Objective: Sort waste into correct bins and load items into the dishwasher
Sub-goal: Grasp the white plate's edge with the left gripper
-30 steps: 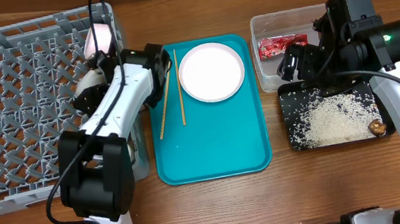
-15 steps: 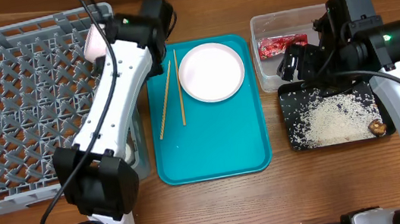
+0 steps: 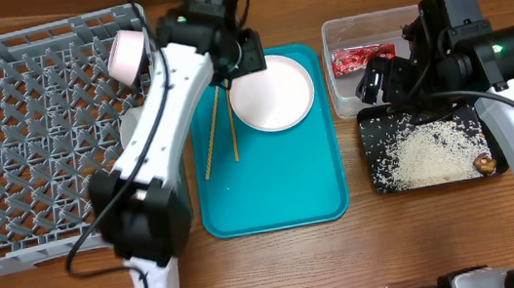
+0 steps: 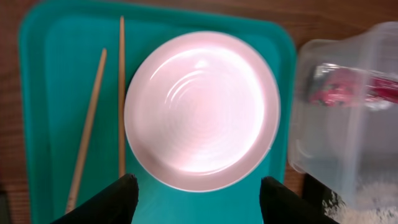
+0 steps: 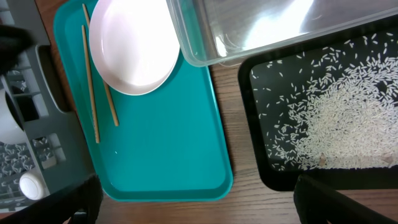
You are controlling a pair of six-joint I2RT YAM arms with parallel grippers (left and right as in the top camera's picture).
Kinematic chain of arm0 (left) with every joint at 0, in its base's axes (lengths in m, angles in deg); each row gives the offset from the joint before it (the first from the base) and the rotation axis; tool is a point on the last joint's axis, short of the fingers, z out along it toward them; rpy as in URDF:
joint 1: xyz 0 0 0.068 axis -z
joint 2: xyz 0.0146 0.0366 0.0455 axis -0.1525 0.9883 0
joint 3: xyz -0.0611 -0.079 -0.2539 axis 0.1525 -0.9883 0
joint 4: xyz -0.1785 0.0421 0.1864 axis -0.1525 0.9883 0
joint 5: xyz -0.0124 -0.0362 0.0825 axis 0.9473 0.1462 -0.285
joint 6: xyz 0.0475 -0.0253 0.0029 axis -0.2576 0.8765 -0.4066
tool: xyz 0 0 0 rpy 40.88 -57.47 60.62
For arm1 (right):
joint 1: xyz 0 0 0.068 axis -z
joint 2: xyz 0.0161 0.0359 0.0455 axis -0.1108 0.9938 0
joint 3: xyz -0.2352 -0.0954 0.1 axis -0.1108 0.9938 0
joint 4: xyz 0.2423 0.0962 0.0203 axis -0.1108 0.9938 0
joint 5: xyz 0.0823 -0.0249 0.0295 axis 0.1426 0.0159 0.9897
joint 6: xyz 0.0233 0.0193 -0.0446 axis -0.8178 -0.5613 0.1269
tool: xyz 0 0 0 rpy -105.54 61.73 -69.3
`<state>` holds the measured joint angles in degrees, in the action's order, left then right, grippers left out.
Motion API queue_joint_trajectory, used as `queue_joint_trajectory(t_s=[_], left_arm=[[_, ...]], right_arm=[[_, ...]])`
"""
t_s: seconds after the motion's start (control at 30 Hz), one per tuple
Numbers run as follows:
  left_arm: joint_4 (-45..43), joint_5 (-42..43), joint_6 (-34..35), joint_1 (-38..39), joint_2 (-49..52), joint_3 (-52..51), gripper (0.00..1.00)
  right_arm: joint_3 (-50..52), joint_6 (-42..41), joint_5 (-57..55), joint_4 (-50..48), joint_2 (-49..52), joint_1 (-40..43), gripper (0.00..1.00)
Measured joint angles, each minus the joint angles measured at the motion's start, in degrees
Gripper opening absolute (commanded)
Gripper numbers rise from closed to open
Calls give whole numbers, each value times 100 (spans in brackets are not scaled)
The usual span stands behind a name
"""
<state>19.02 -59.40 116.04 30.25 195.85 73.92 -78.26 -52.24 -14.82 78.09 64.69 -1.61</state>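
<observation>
A pale pink plate (image 3: pixel 271 92) lies at the top of the teal tray (image 3: pixel 271 181), with two wooden chopsticks (image 3: pixel 230 118) to its left. My left gripper (image 3: pixel 245 59) hovers open and empty over the plate's left edge. In the left wrist view the plate (image 4: pixel 202 112) fills the middle, the chopsticks (image 4: pixel 121 93) lie to its left, and the gripper (image 4: pixel 199 199) is open. My right gripper (image 3: pixel 375 80) is open and empty between the clear tub (image 3: pixel 360 25), which holds the red wrapper (image 3: pixel 362 56), and the black tray (image 3: pixel 372 154), which holds rice (image 3: pixel 425 153) and a brown lump (image 3: pixel 484 163).
The grey dish rack (image 3: pixel 31 142) fills the left side, with a pink dish (image 3: pixel 126 54) standing at its far right corner. The right wrist view shows a small white cup (image 5: pixel 31 185) in the rack, the teal tray (image 5: pixel 168 143) and rice (image 5: pixel 348 124).
My left arm has swung right from the rack's far corner to over the teal tray beside the plate. The pink dish stays in the rack. The right arm has not moved.
</observation>
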Motion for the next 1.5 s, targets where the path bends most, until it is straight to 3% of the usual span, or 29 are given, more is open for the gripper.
queue_joint_trajectory(t_s=[0.37, 0.7, 1.03, 1.17, 1.43, 1.5], left_arm=[[323, -164, 1572, 310, 1252, -13, 68], [957, -564, 1853, 275, 970, -17, 68], [542, -1032, 2400, 321, 798, -599, 65], [2, -1005, 2507, 321, 798, -1025, 62], [-485, -896, 2549, 330, 798, -1325, 38], [-555, -892, 2555, 330, 798, -1386, 35]], right_arm=[[0, 0, 0, 2, 0, 0, 100], [0, 0, 2, 0, 0, 0, 100], [0, 0, 0, 0, 0, 0, 100], [0, 0, 2, 2, 0, 0, 100], [0, 2, 2, 2, 0, 0, 100], [0, 2, 2, 0, 0, 2, 100]])
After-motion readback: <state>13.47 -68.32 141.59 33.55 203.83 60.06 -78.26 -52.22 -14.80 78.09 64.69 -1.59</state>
